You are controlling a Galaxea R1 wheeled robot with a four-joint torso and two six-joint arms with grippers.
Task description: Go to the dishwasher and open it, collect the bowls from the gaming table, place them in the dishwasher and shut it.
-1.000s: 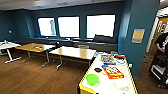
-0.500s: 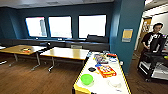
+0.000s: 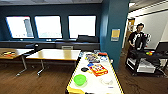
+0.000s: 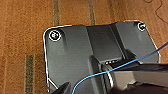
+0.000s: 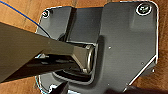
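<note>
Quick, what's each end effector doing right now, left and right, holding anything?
Left end effector: cannot be told from the left wrist view.
Right end effector: cannot be told from the right wrist view.
The green bowl sits on the gaming table.

white-topped yellow-framed gaming table [image 3: 113, 86]: near end cut off at the bottom edge
pale round thing [image 3: 107, 80]: too blurry to tell
colourful flat boxes [image 3: 98, 69]: print unreadable

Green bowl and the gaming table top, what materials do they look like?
Green bowl: likely plastic, judging by its uniform bright colour and soft sheen, though that's not certain. Gaming table: glossy white top, probably laminate or plastic since it reflects window light, with a yellow edge.
</note>
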